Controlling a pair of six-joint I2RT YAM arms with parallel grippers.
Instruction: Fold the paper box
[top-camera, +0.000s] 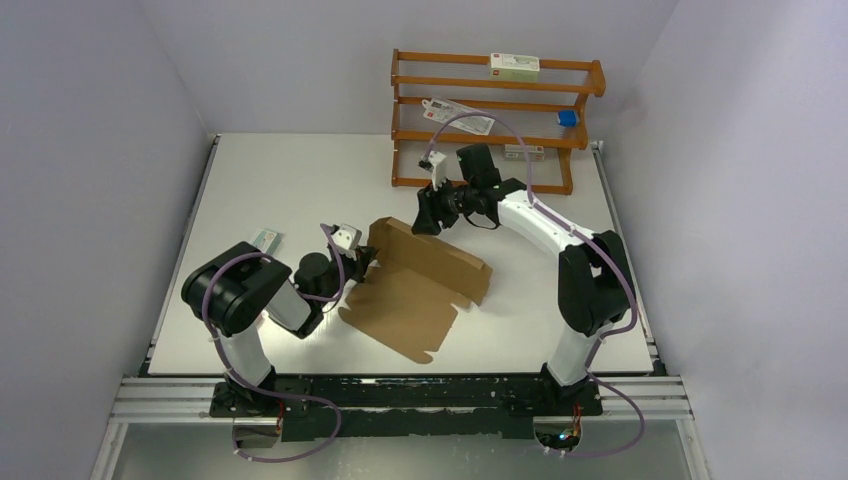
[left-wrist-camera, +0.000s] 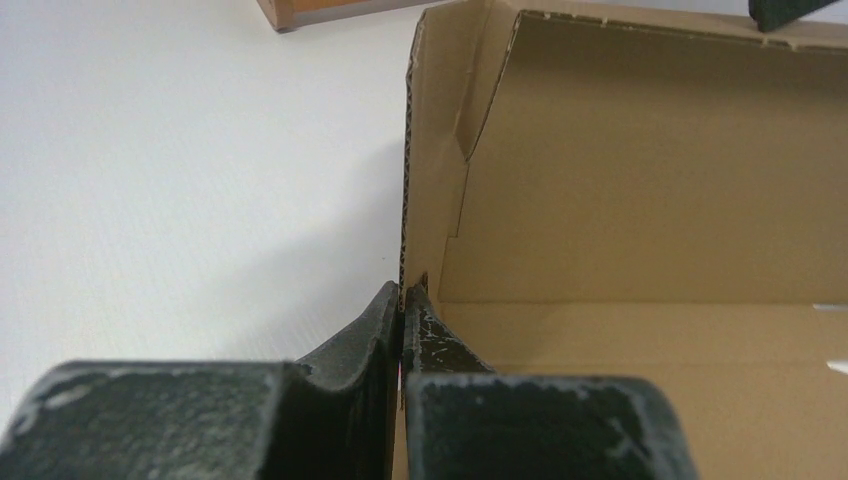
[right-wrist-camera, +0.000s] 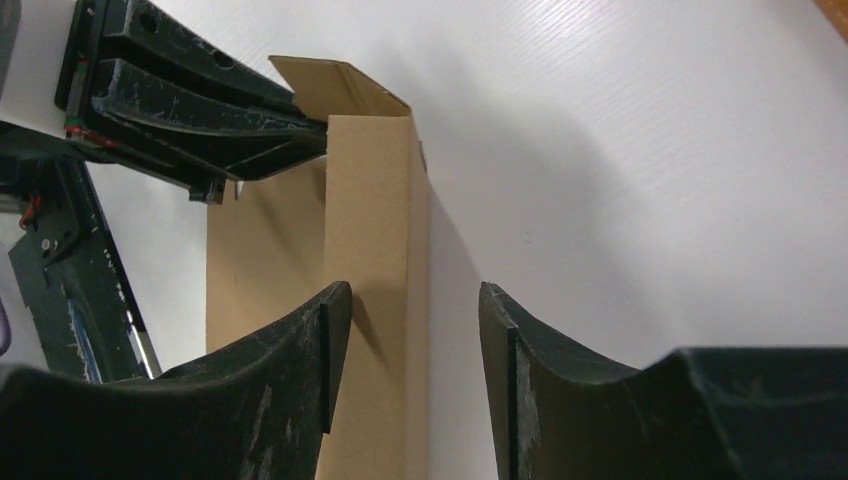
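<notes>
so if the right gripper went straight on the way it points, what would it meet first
Most likely the paper box: its raised wall stands between the right gripper's open fingers, though depth is unclear.

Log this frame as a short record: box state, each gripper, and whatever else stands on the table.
paper box: partly folded, one long wall raised, front panel flat on the table
left gripper: shut on the upright flap at the wall's end
right gripper: open, jaws astride the raised wall's top edge
other: wooden rack at the far edge, small cartons on its shelves
</notes>
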